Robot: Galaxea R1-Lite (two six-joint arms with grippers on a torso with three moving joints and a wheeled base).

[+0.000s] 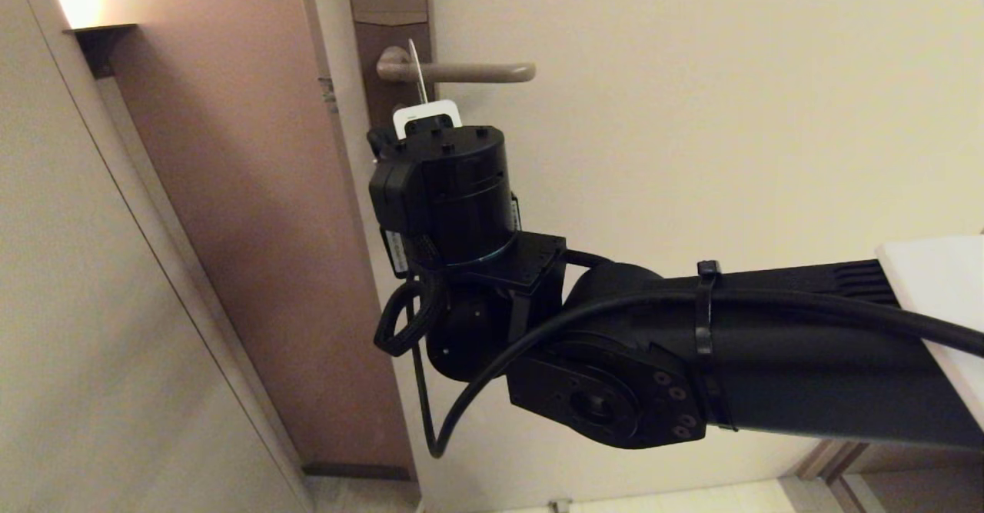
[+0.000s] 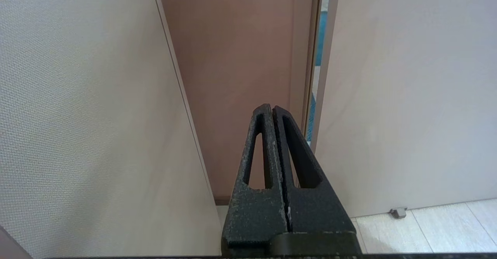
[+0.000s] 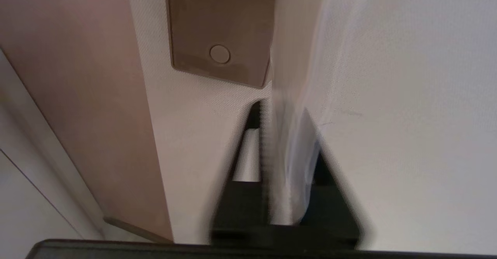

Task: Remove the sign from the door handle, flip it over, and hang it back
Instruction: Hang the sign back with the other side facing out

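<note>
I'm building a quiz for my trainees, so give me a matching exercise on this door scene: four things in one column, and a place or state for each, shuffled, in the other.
Things:
1. sign
2. door handle
3. left gripper
4. right gripper

Places or states:
A. shut, holding nothing
B. horizontal beige lever on a brown plate
C. white, hanging over the lever, edge-on in the head view
D. at the sign's lower end, below the lever

Pairs: 1-C, 2-B, 3-A, 4-D
</note>
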